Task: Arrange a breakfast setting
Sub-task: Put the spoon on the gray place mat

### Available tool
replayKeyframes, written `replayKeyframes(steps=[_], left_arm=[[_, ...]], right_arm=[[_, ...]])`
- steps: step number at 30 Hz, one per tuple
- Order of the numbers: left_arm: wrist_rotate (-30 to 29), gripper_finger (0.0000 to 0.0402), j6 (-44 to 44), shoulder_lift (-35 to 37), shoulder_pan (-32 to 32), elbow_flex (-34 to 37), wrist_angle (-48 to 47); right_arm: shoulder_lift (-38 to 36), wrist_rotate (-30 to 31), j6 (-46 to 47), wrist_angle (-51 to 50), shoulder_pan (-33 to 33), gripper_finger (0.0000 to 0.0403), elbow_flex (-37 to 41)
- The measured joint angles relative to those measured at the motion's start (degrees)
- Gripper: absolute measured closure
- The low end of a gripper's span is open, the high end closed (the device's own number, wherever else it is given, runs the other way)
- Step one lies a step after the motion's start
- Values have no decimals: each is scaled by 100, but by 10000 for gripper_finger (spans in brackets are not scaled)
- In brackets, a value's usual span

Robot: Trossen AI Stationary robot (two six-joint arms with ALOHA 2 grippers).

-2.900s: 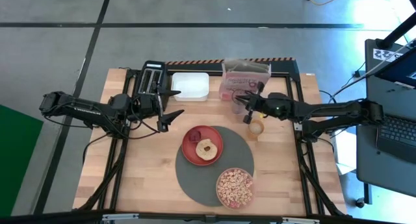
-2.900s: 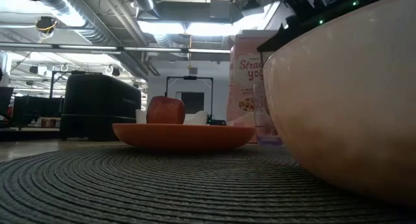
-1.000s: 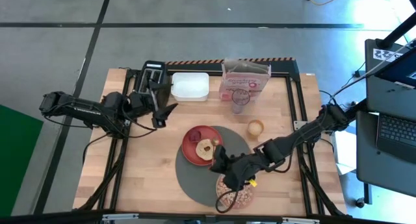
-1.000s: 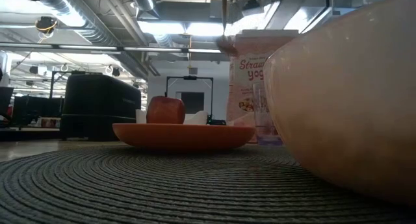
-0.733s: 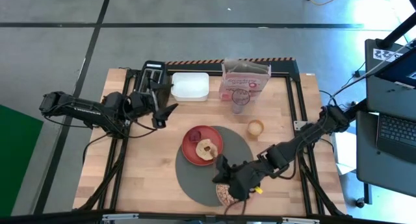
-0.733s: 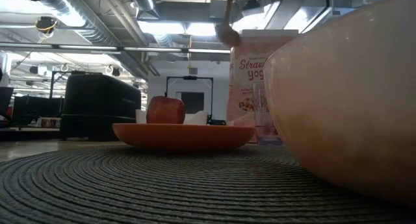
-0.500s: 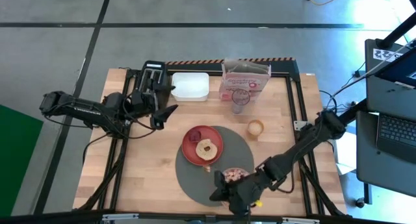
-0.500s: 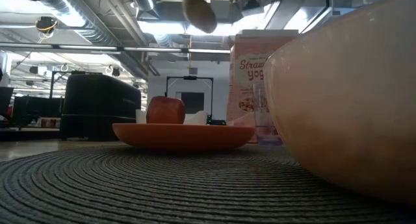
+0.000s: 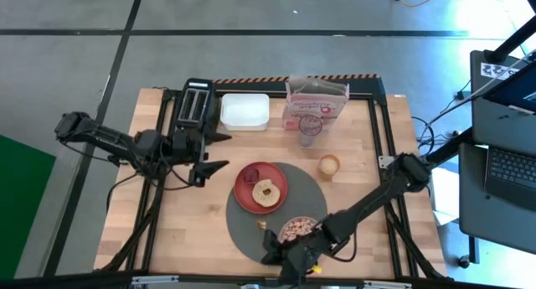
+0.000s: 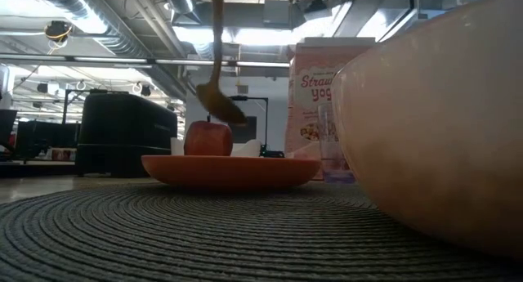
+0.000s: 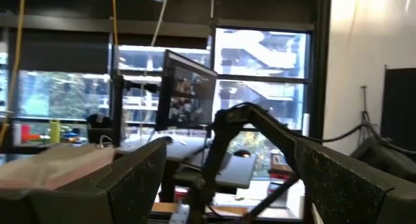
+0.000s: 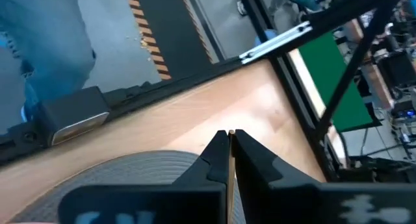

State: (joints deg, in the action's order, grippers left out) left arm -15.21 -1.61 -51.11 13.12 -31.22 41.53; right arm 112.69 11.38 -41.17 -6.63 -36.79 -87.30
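The round dark-grey mat [image 9: 251, 214] carries the red plate [image 9: 260, 187] with the round toast [image 9: 266, 191] and the dark-red fruit piece [image 9: 247, 177], and the pink bowl [image 9: 303, 230] of cereal. The pink cereal box [image 9: 316, 100] stands at the far edge. My right gripper [image 9: 270, 249] is over the mat's near left part, shut on the thin gold spoon [image 10: 219, 94]. My left gripper [image 9: 219, 152] is open and empty near the black toaster [image 9: 197, 105]. My right gripper pinches the spoon's thin handle [image 12: 231, 169] between its two fingertips. The spoon hangs below them with its bowl end [image 10: 222, 106] down and slightly tilted, clear of the mat [image 10: 204, 233].
A white tub [image 9: 244, 110] sits by the toaster. A clear glass [image 9: 307, 138] stands in front of the cereal box, and a small tan cup [image 9: 329, 164] is at the mat's far right. Bare wood lies left of the mat.
My right gripper has carried the spoon from beside the small tan cup toward the table's near edge and left, and the spoon's bowl end has come down lower in front of the plate. My left gripper has moved a little toward the table's near edge.
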Motion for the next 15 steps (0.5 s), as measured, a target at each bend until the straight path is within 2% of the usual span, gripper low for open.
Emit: replayKeyframes(steps=[5,11,15], left_arm=[[-34,68,0,0,247,0,-97],[-31,68,7,0,436,0,-288],[208,68,1,-4,633,-2,-741]], right_arm=[[145,-237,16,-185,6,392,-336],[172,-194,223,-814,6,392,-497],[172,-167,268,-847,6,392,-497]])
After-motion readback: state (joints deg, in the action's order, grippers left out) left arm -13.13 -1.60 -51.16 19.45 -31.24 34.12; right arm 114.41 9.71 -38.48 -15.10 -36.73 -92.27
